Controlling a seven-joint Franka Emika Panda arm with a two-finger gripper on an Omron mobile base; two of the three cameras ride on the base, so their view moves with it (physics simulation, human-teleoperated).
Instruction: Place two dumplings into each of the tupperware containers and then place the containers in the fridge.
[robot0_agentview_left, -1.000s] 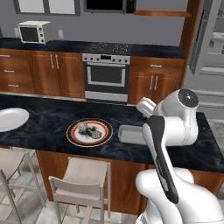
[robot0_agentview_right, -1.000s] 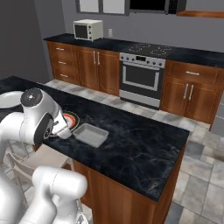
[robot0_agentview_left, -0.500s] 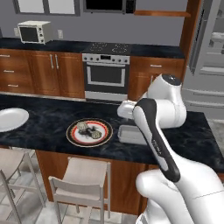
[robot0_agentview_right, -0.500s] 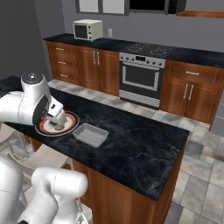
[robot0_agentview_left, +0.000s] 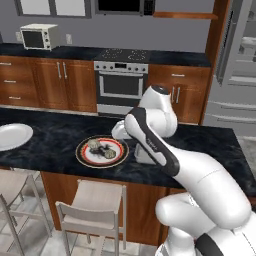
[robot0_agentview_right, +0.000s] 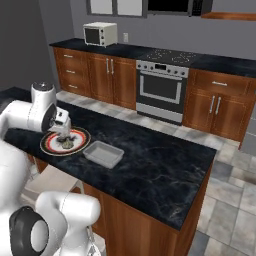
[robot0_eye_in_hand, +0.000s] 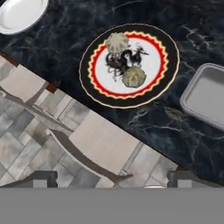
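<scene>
Two dumplings (robot0_eye_in_hand: 117, 42) (robot0_eye_in_hand: 134, 76) lie on a round red-rimmed plate (robot0_eye_in_hand: 169, 48) on the dark island counter. From the right base view they show as a small lump (robot0_agentview_right: 65, 141) on that plate (robot0_agentview_right: 50, 145). One pale grey tupperware container (robot0_agentview_right: 103, 153) (robot0_eye_in_hand: 205, 94) stands empty just right of the plate. My gripper (robot0_agentview_right: 62, 132) (robot0_agentview_left: 119, 133) hovers above the plate's near side, open and holding nothing. In the hand view its fingertips (robot0_eye_in_hand: 43, 178) stand wide apart over the counter's front edge. The fridge (robot0_agentview_left: 237, 70) stands at the far right.
A white round plate (robot0_agentview_left: 12, 136) (robot0_eye_in_hand: 19, 13) lies at the counter's left end. Stools (robot0_agentview_left: 95, 200) (robot0_eye_in_hand: 103, 142) stand in front of the counter. An oven (robot0_agentview_right: 161, 91) and a microwave (robot0_agentview_right: 100, 33) line the back wall.
The arm has swung left, carrying the open gripper from above the container to above the plate and a little lower. Nothing on the counter has moved.
</scene>
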